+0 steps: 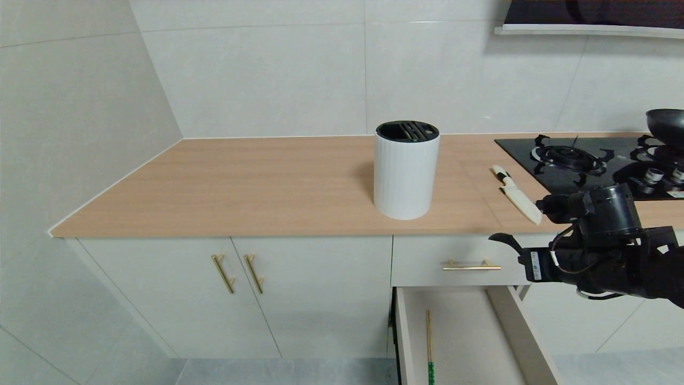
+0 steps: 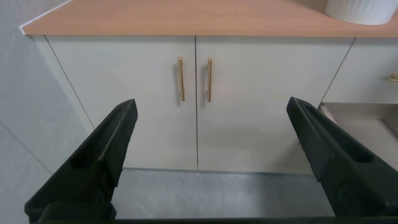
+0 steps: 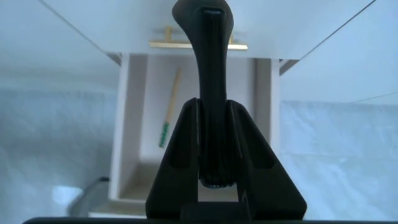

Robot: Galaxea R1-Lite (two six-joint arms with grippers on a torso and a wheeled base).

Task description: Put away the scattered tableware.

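While the left gripper (image 2: 211,112) gapes empty, the right gripper (image 3: 212,124) clamps a utensil (image 3: 208,56) (black).

The open drawer (image 1: 515,326) runs off the bottom of the head view. The chopstick (image 1: 428,342) lying in it is cut short there too. The black pot (image 1: 667,124) and the stove (image 1: 521,149) run off the right side. A black handle (image 3: 210,74) sits pinched in the right gripper (image 3: 211,146). The rest of it sticks out past the fingertips (image 3: 252,143), but I can't tell what tool it is.
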